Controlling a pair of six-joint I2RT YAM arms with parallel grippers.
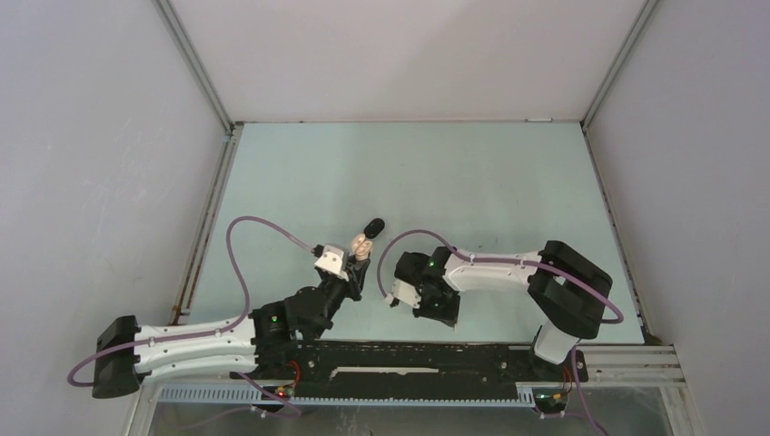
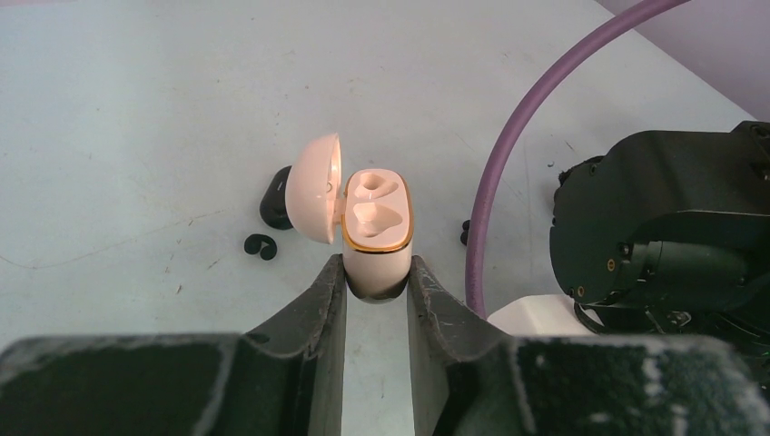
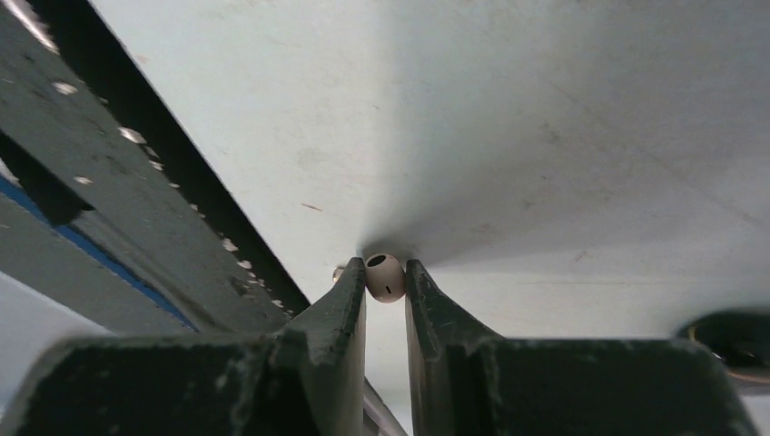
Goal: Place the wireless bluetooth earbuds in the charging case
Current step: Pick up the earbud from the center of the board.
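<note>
A cream charging case (image 2: 377,232) with a gold rim stands upright, lid (image 2: 313,200) swung open to the left and two hollow wells facing up. My left gripper (image 2: 377,283) is shut on its lower body; from above, the left gripper (image 1: 354,261) and the case (image 1: 362,243) sit at the table's middle front. My right gripper (image 3: 386,278) is shut on a whitish earbud (image 3: 384,277), low over the table by the near edge. In the top view the right gripper (image 1: 396,298) is just right of the left one. A black earbud (image 2: 260,245) lies on the table left of the case.
A black case (image 2: 275,200) lies behind the cream lid and shows from above as the black case (image 1: 373,224). A purple cable (image 2: 508,154) arcs right of the held case, with the right arm's black wrist (image 2: 663,227) beyond it. A black rail (image 3: 136,182) runs along the table's near edge.
</note>
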